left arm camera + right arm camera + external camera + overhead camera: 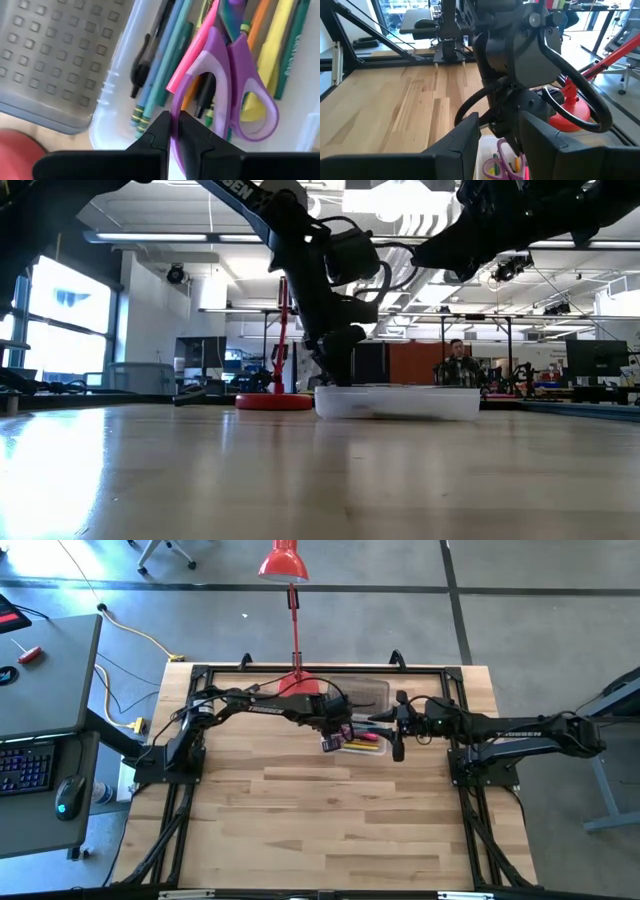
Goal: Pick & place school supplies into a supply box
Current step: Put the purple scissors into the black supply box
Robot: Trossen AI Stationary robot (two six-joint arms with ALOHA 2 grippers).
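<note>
My left gripper [173, 131] is down inside the supply box [352, 740], its fingers [156, 131] nearly together and pinched on the edge of one handle loop of the purple-handled scissors [235, 85]. The scissors lie on top of the other supplies in the box: a pink marker [192, 50] crossing under the handle, teal and blue pencils [160, 80] side by side, a black pen [142, 60] next to them along the box's clear wall, and yellow, orange and green sticks toward the far side. The greyish lid [55, 50] with its raised square bumps lies open just beside the box.

From above, the box sits at the back middle of the wooden surface [330, 820], with the red lamp base [298, 685] just behind it and the lamp's pole running off past the back edge. In the level view the box [398, 402] rests flat on the surface, my left arm coming down into its near end.

My right gripper [497, 135] hovers just beside the box, fingers [460, 137] partly open and holding nothing, pointed toward my left wrist; the scissors [506, 161] show between them.
</note>
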